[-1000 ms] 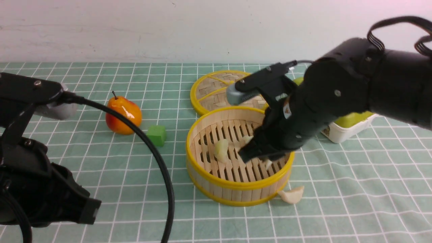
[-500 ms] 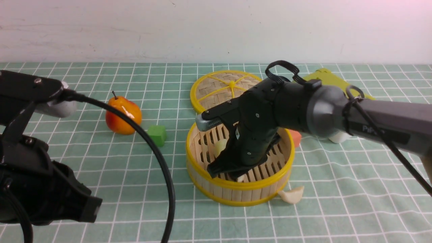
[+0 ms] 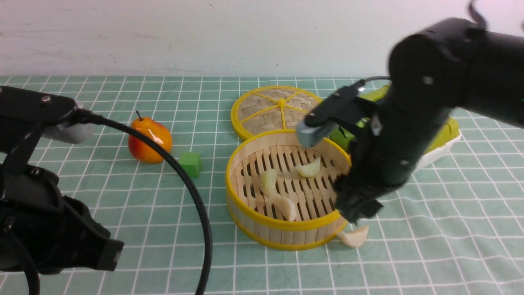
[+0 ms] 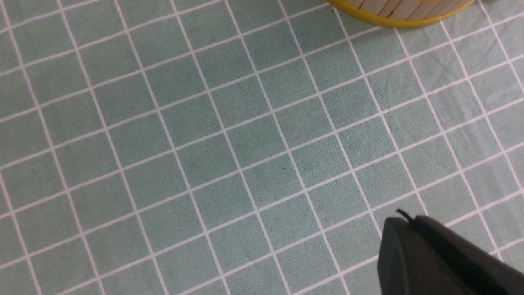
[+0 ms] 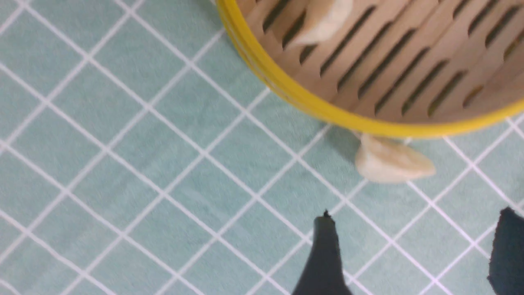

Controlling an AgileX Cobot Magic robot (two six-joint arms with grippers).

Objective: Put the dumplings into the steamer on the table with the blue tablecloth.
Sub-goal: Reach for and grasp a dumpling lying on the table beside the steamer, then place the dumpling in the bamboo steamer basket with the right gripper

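Observation:
The round bamboo steamer (image 3: 262, 224) stands mid-table on the blue tablecloth (image 3: 163, 229). Three pale dumplings lie on its slats: one left of centre (image 3: 269, 180), one toward the back (image 3: 309, 169), one near the front wall (image 3: 286, 207). Another dumpling (image 3: 354, 237) (image 5: 391, 164) rests on the cloth against the steamer's near right side. My right gripper (image 3: 358, 211) (image 5: 415, 221) hangs open and empty well above that dumpling, outside the rim (image 5: 327, 110). High at the near left, my left gripper (image 3: 108, 254) (image 4: 403, 219) is shut on nothing, over bare cloth.
The flat woven lid (image 3: 278, 108) lies behind the steamer. An orange-red pear (image 3: 149, 139) and a green cube (image 3: 190, 164) sit to the left. A white box with a yellow-green top (image 3: 438, 141) stands at the right, partly behind my right arm.
My right gripper opened wide inside the steamer and left a dumpling near the front wall. It then swung right, out over the near right rim. The left arm stayed still.

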